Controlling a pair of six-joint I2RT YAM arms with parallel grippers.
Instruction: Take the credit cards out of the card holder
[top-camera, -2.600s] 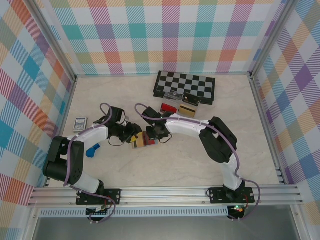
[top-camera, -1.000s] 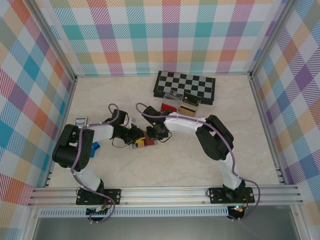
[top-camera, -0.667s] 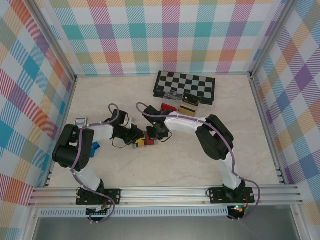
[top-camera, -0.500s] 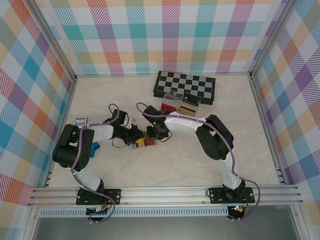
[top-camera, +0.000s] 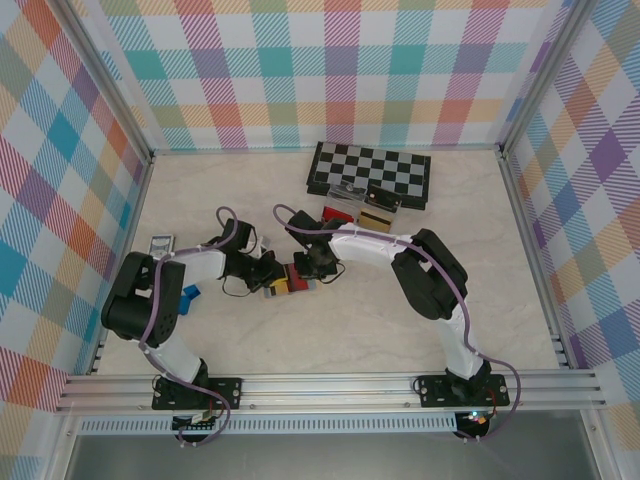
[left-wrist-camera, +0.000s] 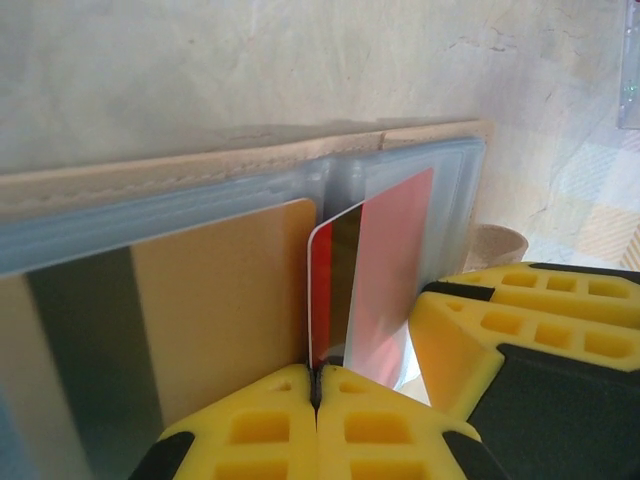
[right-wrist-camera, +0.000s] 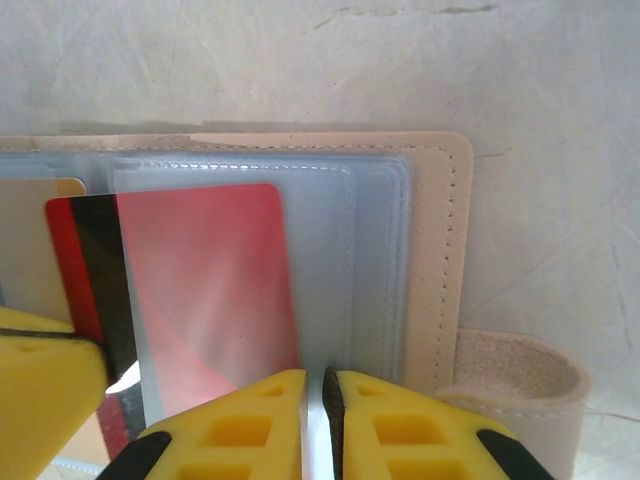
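Note:
The card holder (top-camera: 285, 284) lies open on the table between both grippers, its clear sleeves edged in pale tan (right-wrist-camera: 440, 250). A red credit card (left-wrist-camera: 322, 290) with a dark stripe sticks partway out of its sleeve, and my left gripper (left-wrist-camera: 316, 372) is shut on its edge. The same red credit card (right-wrist-camera: 200, 280) lies left of my right gripper (right-wrist-camera: 322, 378), which is part open at the clear sleeve of the holder. An orange-tan credit card (left-wrist-camera: 220, 300) with a dark stripe sits in the neighbouring sleeve. The holder's tab (right-wrist-camera: 520, 385) curls up at the right.
A chessboard (top-camera: 370, 172) lies at the back, with a clear tray (top-camera: 358, 212) of red and tan contents in front of it. A blue-patterned playing-card box (top-camera: 158, 244) and a small blue object (top-camera: 187, 297) lie on either side of the left forearm.
My left gripper's jaws have come together on the red card's edge. Both arms have barely shifted, and the right gripper stays part open at the sleeve.

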